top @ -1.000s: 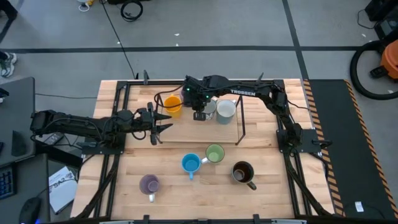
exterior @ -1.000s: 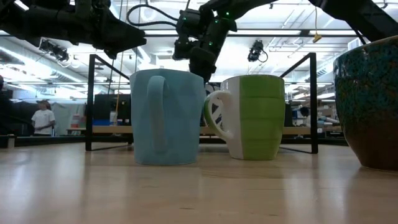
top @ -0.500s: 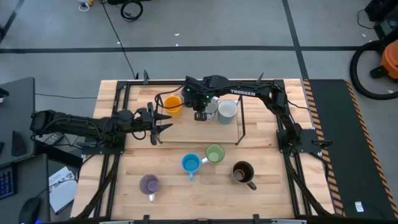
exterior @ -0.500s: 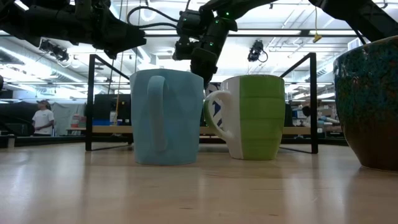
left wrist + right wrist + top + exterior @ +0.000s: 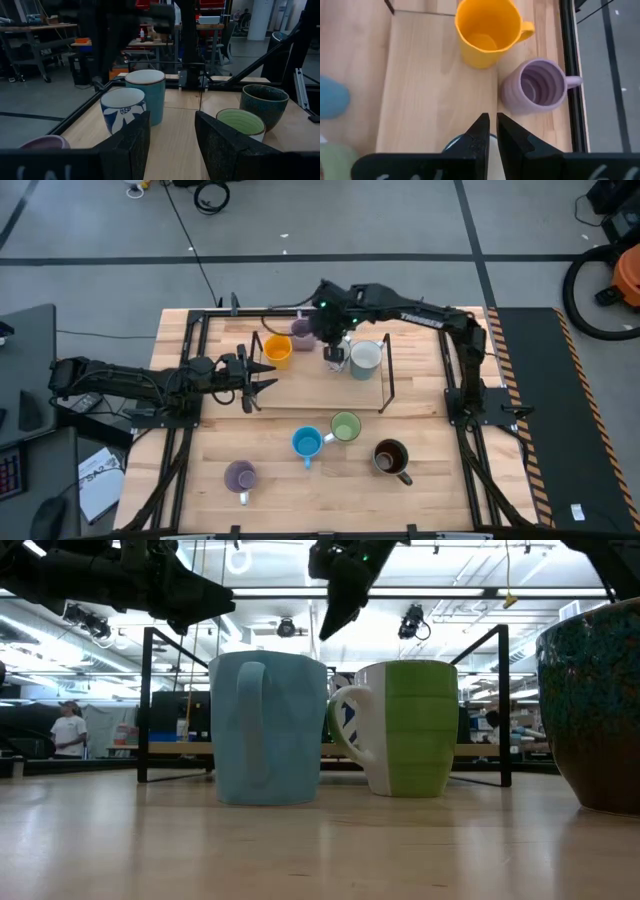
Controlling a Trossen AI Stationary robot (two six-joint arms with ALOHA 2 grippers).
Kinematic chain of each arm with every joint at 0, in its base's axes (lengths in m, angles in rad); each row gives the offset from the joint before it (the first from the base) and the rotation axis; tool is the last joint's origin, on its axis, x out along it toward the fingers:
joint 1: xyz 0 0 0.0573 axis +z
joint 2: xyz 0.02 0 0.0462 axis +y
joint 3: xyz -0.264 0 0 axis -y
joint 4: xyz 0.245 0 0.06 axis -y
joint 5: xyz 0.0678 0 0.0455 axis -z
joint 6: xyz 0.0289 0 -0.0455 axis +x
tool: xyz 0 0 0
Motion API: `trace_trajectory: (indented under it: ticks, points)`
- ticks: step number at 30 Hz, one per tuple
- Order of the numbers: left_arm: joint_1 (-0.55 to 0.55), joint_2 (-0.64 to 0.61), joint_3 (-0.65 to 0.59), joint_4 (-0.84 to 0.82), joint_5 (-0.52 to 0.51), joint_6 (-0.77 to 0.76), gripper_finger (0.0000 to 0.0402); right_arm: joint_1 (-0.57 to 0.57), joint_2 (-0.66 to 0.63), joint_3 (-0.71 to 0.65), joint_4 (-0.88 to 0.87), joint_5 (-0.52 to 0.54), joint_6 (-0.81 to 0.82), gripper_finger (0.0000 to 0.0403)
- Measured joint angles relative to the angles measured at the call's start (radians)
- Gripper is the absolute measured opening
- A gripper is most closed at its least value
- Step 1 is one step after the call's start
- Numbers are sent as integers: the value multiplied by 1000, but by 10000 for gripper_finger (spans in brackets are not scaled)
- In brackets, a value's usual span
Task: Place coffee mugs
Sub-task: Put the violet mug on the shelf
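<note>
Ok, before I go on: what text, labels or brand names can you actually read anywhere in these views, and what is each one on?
"TROSSEN": white lettering on the right arm in the high view, only just readable.
White marks on the left gripper body in the left wrist view: cut off, unreadable.
White marks on the right gripper body in the right wrist view: cut off, unreadable.
Paper sheet beside the table: print too small to read.

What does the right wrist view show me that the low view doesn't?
Only the right wrist view shows the orange mug and the lavender mug beside it, standing apart, with the right end effector above them, fingers nearly together. Only the low view shows the dark brown mug, the black wire rack and the left end effector. Both show the blue and green mugs, though only their blurred edges show in the wrist view.
</note>
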Motion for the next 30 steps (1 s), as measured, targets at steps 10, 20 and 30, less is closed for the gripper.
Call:
trace_trajectory:
  ticks: [10, 20, 30]
  points:
    - [0, 0, 0, 1, 0, 0, 162, -3, -12, 0, 52, -1, 39, 38]
    - [0, 0, 0, 56, 0, -6, 162, -12, 53, -1, 119, 45, 6, 38]
    - [1, 0, 0, 65, 0, 1, 162, -8, 88, 1, 173, 34, 17, 55]
